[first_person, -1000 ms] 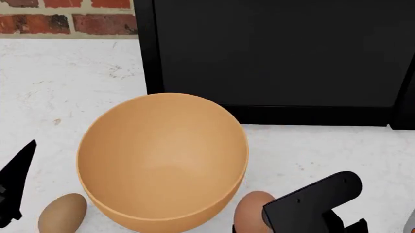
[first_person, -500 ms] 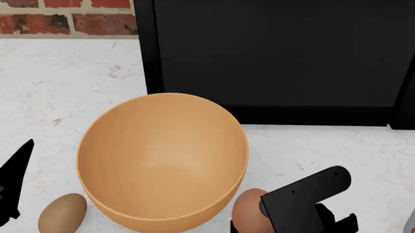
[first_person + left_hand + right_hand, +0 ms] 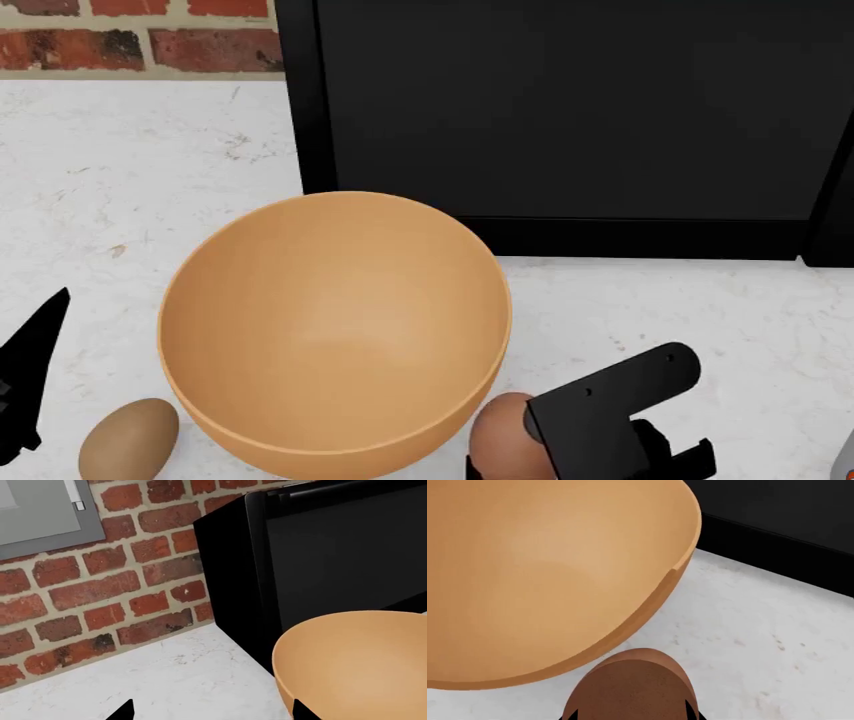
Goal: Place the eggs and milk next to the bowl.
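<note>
Now the lighter tan egg (image 3: 128, 438) already lies on the white desk (image 3: 134, 180) just left of the bowl (image 3: 334, 330), its long axis tilted slightly off the view's vertical. The left claw (image 3: 27, 385) hangs beside it; I cannot tell its state. The right claw (image 3: 630, 715) is clamped on the redder brown egg (image 3: 634, 685), held just beside the bowl's right wall, narrow end toward the bowl. Best lowered gently until it rests, then released, so it doesn't roll. Only a sliver of what is likely the milk shows at the right edge.
</note>
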